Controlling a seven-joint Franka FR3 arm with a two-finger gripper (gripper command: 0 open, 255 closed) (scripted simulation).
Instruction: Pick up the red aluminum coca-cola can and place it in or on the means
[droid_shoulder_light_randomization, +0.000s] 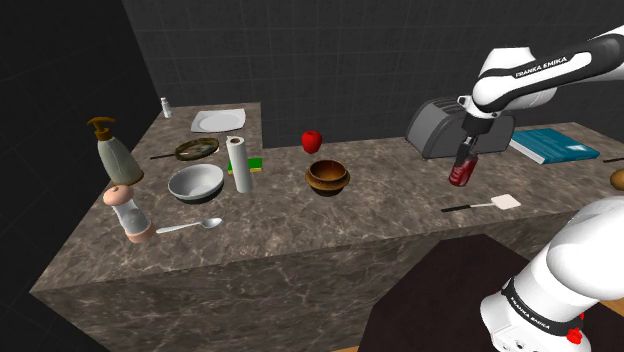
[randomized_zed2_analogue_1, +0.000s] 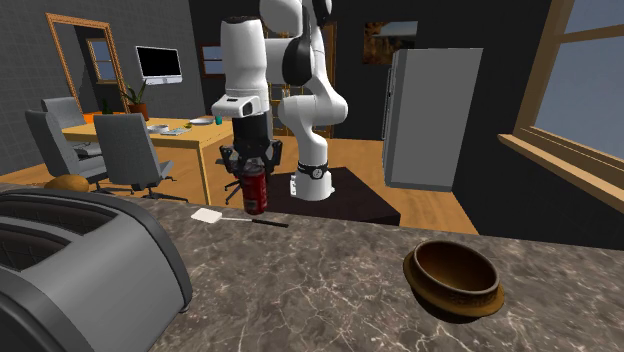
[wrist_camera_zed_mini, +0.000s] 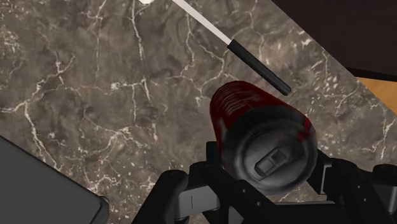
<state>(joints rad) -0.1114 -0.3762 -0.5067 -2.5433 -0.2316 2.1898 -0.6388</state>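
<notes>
The fingers (wrist_camera_zed_mini: 212, 162) pinch the tilted red can (wrist_camera_zed_mini: 254, 111) near its top above the worktop (wrist_camera_zed_mini: 95, 95), so a fast swing may loosen it

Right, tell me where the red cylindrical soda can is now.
At the shoulder view's right, the red cylindrical soda can hangs clasped in the black two-finger gripper over the marbled counter, between the grey toaster and the white spatula.

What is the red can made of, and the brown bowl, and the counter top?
The red can looks like metal: its top is shiny grey with a pull tab. The brown bowl looks like wood, with ringed grain and a fairly glossy finish. The counter top looks like polished stone, probably marble: dark brown with pale veins.
</notes>
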